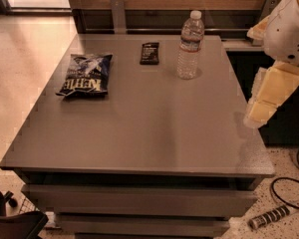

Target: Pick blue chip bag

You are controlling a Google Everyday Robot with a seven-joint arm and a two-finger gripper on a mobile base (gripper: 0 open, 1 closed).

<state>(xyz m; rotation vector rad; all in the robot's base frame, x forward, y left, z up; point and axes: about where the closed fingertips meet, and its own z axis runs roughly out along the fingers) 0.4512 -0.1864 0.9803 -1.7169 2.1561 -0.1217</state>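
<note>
Navy-blue and crinkly, the blue chip bag with white "KETTLE" lettering lies flat near the far left corner of the grey square table top. To its right, apart from it, lies a small flat black rectangular bar packet. Further right a clear plastic water bottle with a white cap stands upright. The pale yellow gripper hangs from a white arm beyond the table's right edge, well apart from the bag. It is spread open.
</note>
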